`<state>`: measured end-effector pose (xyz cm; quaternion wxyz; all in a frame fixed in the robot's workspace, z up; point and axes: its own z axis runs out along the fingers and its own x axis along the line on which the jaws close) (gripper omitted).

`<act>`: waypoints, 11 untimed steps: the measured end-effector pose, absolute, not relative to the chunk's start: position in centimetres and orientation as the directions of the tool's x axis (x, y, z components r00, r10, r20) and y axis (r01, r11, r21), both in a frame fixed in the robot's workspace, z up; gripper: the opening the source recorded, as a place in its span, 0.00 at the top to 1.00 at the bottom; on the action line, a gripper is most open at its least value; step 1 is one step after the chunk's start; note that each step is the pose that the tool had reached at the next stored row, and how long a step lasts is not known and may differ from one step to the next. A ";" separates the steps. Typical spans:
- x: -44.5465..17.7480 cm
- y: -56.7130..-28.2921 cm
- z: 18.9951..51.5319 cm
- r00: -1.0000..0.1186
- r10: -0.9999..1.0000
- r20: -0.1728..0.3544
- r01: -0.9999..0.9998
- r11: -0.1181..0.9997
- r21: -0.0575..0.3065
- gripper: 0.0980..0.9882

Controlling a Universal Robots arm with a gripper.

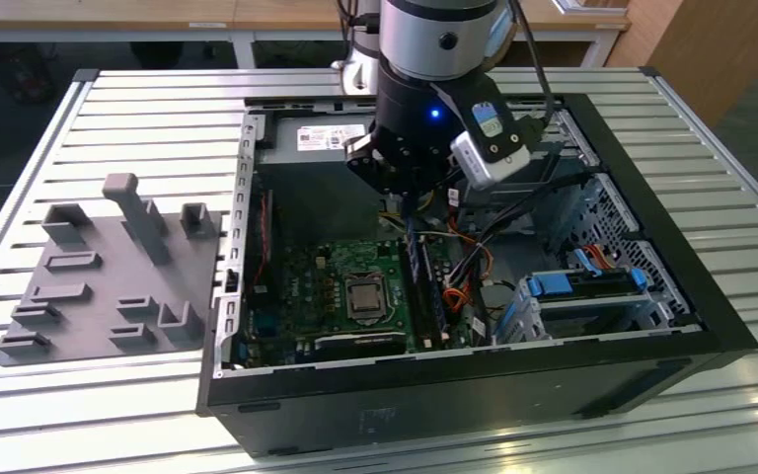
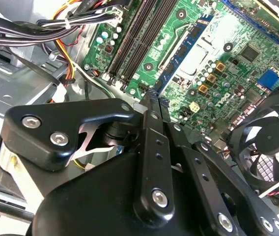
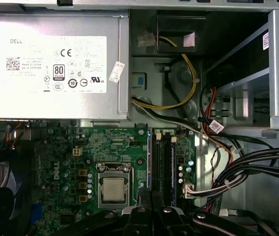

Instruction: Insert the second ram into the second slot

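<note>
Where the gripper [image 3: 151, 195] hangs with jaws drawn together, the second ram [image 3: 154, 162] is seen on edge directly beneath, its long axis along the slots [image 3: 172, 162]; contact cannot be told.

The case [image 1: 485, 395] is black, and the board [image 1: 307, 286] inside it is green, speckled with small silver and tan parts. The ram [image 1: 418, 281] is dark blue, near black. The latches [image 1: 570, 284] are light blue. The wires [image 3: 191, 78] run yellow, red, orange and black. The supply [image 3: 56, 64] is bare silver with a white label in black print. The arm [image 1: 438, 39] goes from silver to black, with a blue light [image 1: 434, 114] glowing. The gripper [image 2: 152, 98] is glossy black. The table [image 1: 129, 109] is pale grey, striped by its slats, and the tray [image 1: 103, 267] is plain mid-grey.
</note>
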<state>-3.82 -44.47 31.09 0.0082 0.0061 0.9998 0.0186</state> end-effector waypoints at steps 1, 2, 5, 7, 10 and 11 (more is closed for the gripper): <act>-3.8 -44.5 31.0 -1.000 0.013 -0.016 0.012 0.999 0.037 0.97; -3.8 -44.5 30.9 -1.000 0.013 -0.016 0.012 0.999 0.037 0.97; -3.8 -44.5 30.6 -1.000 0.013 -0.016 0.012 0.999 0.037 0.97; -3.8 -44.5 30.5 -1.000 0.013 -0.016 0.012 0.999 0.037 0.97; -3.8 -44.5 30.3 -1.000 0.013 -0.016 0.012 0.999 0.037 0.97; -3.8 -44.5 30.3 -1.000 0.013 -0.016 0.012 0.999 0.037 0.97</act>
